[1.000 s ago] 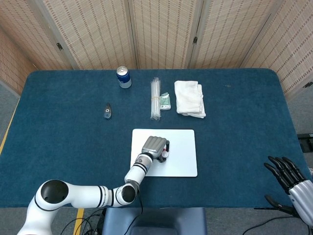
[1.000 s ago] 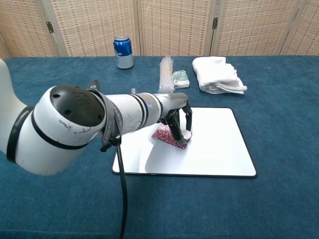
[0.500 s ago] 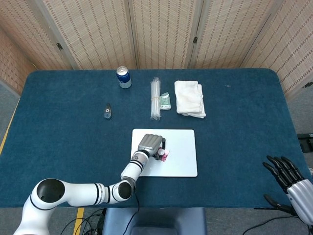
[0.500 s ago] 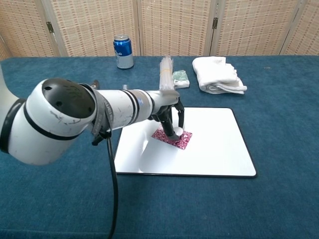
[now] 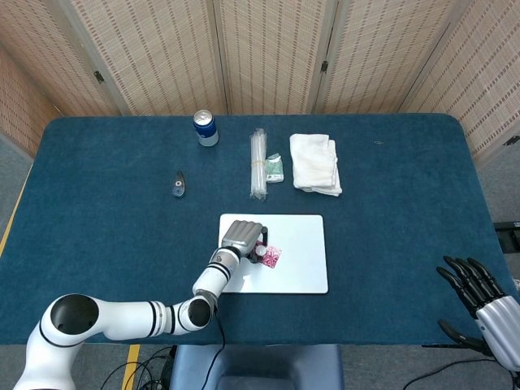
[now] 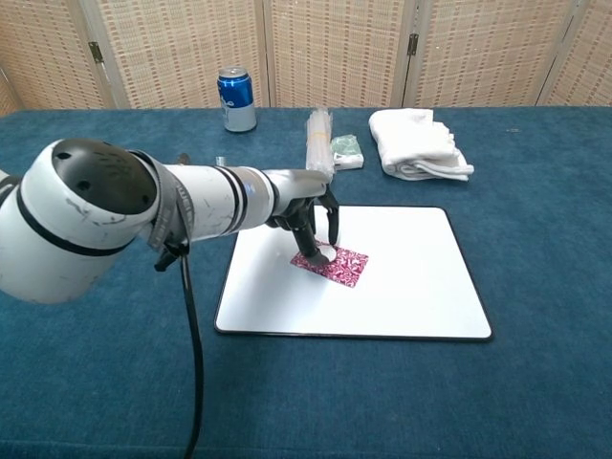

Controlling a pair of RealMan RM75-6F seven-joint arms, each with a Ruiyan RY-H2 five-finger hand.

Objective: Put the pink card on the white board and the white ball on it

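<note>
Card (image 6: 331, 264) lies flat on the board (image 6: 411, 277), left of centre, as the ball's base. Ball (image 6: 326, 252) sits near the card's middle between my left hand's (image 6: 308, 212) fingertips; whether I grip it I cannot tell. My right hand (image 5: 479, 296) idles off-table, fingers spread, empty.

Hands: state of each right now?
Left hand: fingers down on the pink card; whether it holds the ball cannot be told.
Right hand: open, holding nothing.
</note>
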